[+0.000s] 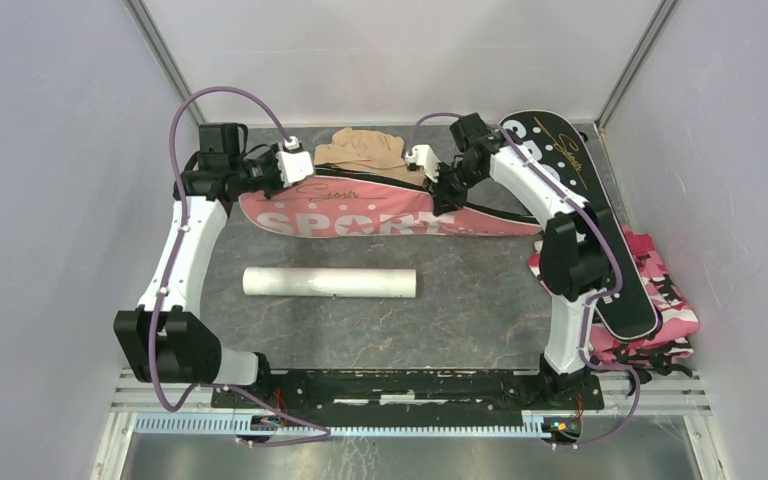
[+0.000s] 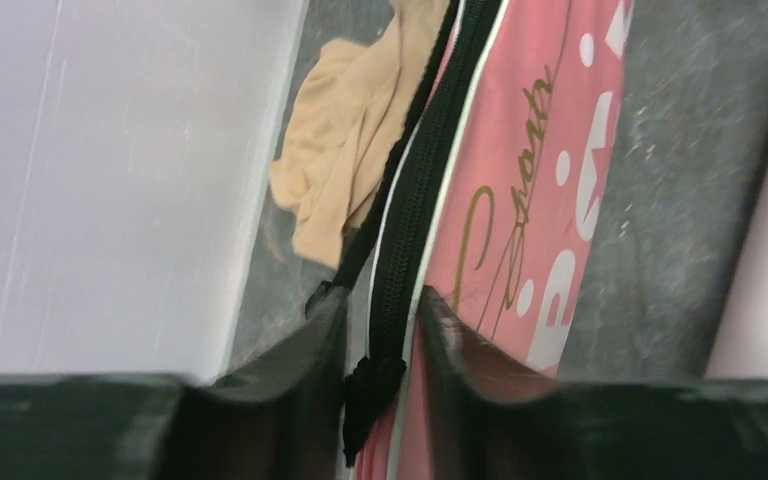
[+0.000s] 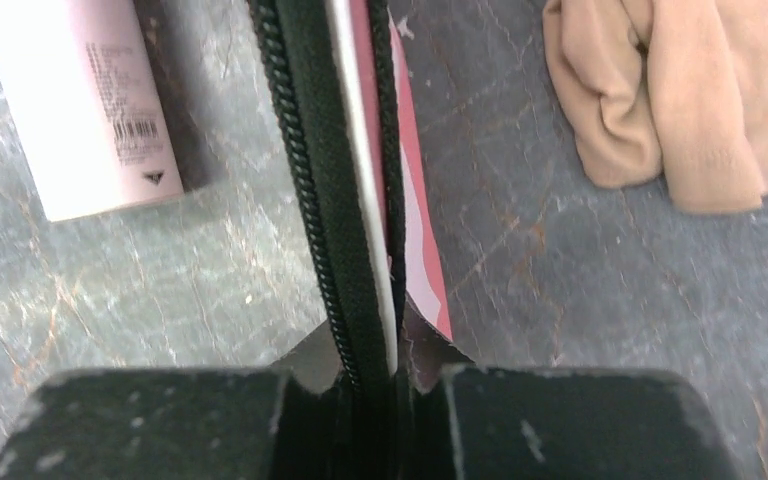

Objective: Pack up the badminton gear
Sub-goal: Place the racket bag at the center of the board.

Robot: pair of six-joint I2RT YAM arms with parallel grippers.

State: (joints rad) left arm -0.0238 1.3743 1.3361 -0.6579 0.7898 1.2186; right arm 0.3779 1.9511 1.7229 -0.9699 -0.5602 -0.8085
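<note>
The pink "SPORT" cover [image 1: 360, 215] is held up across the back of the table. My left gripper [image 1: 295, 172] is at its left end. In the left wrist view the jaws [image 2: 383, 305] stand narrow, and the cover's black zipper edge [image 2: 410, 200] fills the gap between them. My right gripper [image 1: 440, 188] is at the cover's narrow right part, shut tight [image 3: 370, 360] on the zipper edge [image 3: 320, 180]. The long white tube [image 1: 330, 282] lies loose in the middle. The black cover [image 1: 580, 210] lies at the right, behind the right arm.
A tan cloth [image 1: 360, 150] is bunched behind the pink cover, near the back wall. The black cover rests on a folded pink camouflage cloth [image 1: 660, 290] at the right edge. Pale walls close in on both sides.
</note>
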